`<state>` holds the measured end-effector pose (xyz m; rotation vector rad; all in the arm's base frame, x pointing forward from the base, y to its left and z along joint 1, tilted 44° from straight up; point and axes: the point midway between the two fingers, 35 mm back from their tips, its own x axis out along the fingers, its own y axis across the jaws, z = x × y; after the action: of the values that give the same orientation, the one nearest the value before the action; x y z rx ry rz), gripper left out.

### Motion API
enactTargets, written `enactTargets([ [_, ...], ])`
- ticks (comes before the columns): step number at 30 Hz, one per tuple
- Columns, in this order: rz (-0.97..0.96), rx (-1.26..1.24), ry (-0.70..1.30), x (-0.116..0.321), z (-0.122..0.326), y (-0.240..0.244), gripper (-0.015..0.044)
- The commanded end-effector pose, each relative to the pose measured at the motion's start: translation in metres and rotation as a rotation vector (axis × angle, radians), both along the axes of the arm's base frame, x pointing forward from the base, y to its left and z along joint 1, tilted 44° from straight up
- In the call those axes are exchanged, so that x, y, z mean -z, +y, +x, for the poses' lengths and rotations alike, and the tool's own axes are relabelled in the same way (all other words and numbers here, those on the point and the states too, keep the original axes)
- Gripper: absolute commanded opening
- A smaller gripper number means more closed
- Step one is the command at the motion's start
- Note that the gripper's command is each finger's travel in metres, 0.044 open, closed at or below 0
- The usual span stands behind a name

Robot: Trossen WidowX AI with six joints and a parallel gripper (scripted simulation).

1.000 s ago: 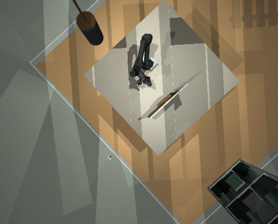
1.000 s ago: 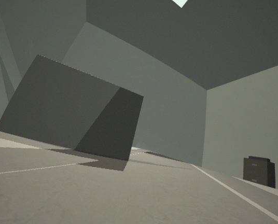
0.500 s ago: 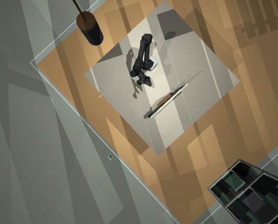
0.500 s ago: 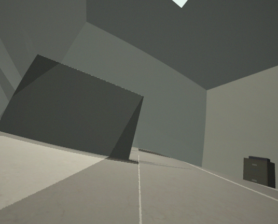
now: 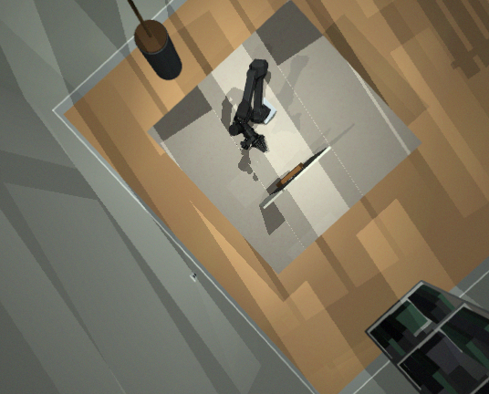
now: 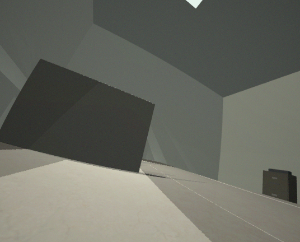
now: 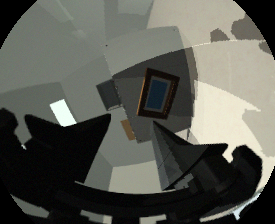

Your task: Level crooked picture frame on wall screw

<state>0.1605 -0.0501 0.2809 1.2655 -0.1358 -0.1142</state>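
The picture frame (image 5: 291, 175) (image 7: 158, 94), brown with a blue picture, hangs crooked on the front of the grey upright wall panel (image 5: 318, 157) (image 6: 81, 120) (image 7: 185, 111). In the wrist view the panel's lower edge is on the right; the frame's end nearer the bottom of that view stands farther from this edge, so that end is higher. The screw and notched strip are hidden behind the frame. My gripper (image 5: 265, 149) (image 7: 132, 120) is open and empty, in front of the panel and short of the frame, touching nothing. The exterior view shows only the panel's back.
The arm stands on a pale tabletop (image 5: 237, 191) with shadow patches. A pale blue-white piece (image 5: 270, 111) is beside the arm. A dark cylindrical lamp (image 5: 164, 57) hangs at the upper left, and a dark shelf unit (image 5: 431, 319) stands at the lower right. A cabinet (image 6: 275, 185) stands far behind.
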Motion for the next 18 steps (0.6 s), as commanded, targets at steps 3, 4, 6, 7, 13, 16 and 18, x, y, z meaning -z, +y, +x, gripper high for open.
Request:
enactTargets([
  [3, 0.0, 0.0, 0.0, 0.0, 0.001, -0.001, 0.026],
  [4, 0.0, 0.0, -0.001, 0.001, 0.003, -0.004, 0.026],
  [6, 0.0, -0.001, -0.003, 0.005, 0.014, -0.015, 0.026],
  [7, 0.001, -0.001, -0.004, 0.007, 0.02, -0.02, 0.026],
  [13, 0.003, -0.003, -0.004, 0.03, 0.061, -0.033, 0.026],
  [16, 0.003, -0.003, -0.003, 0.033, 0.066, -0.033, 0.026],
  [18, 0.003, -0.003, -0.003, 0.033, 0.066, -0.033, 0.026],
])
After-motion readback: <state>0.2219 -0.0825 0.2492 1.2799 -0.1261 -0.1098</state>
